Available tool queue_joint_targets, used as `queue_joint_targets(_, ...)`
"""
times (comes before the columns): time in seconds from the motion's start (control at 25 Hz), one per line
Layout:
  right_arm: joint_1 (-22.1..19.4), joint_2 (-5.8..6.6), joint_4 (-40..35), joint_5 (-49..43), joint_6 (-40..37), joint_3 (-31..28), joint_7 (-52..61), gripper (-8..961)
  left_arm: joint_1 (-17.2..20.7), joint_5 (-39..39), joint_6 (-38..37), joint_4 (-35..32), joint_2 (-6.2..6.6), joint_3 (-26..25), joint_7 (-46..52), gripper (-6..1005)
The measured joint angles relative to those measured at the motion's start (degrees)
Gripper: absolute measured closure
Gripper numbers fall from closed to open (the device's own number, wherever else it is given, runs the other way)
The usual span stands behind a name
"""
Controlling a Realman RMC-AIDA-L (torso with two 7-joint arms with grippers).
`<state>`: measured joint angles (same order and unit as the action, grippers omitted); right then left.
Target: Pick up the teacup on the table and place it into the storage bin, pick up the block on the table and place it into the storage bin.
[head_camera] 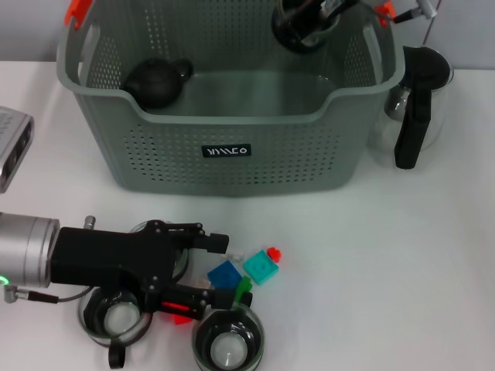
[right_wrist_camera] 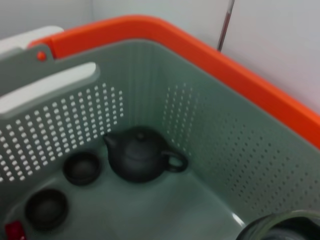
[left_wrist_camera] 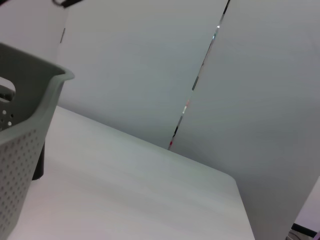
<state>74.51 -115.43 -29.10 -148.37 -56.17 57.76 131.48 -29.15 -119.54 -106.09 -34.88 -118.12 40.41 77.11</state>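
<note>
The storage bin [head_camera: 224, 151] stands at the back of the table, grey-green and perforated; its inside shows in the right wrist view [right_wrist_camera: 210, 150]. My right gripper [head_camera: 309, 19] hangs over the bin's far right part, shut on a glass teacup [head_camera: 303, 35], whose rim shows in the right wrist view [right_wrist_camera: 280, 225]. My left gripper [head_camera: 226, 270] is well above the table at the front left, open, its fingers in the air above a blue block [head_camera: 223, 274]. Teal [head_camera: 261, 268], green [head_camera: 244, 290] and small red [head_camera: 273, 253] blocks lie beside it. Three glass teacups [head_camera: 116, 317] [head_camera: 228, 344] stand by the left arm.
A dark teapot [head_camera: 157, 79] [right_wrist_camera: 142, 155], two small dark cups [right_wrist_camera: 82, 167] and a red piece [right_wrist_camera: 14, 231] lie in the bin. A glass kettle with a black handle [head_camera: 414, 108] stands right of the bin. A silver device [head_camera: 11, 147] sits at the left edge.
</note>
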Motion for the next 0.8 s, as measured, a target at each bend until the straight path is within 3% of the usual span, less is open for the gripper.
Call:
queue_joint_targets(0.48,-0.78,-1.18,4.31,-0.08,6.72,3.45,0.09,896,0.46,0.0,0.47,0.21,0.09,-0.43,-1.38,124)
queue_joint_targets(0.8,-1.78,-1.82,4.53,-0.08,7.3,6.59,0.23,896,0.52,0.0,0.7,0.25,0.09,-0.51,-1.44,124)
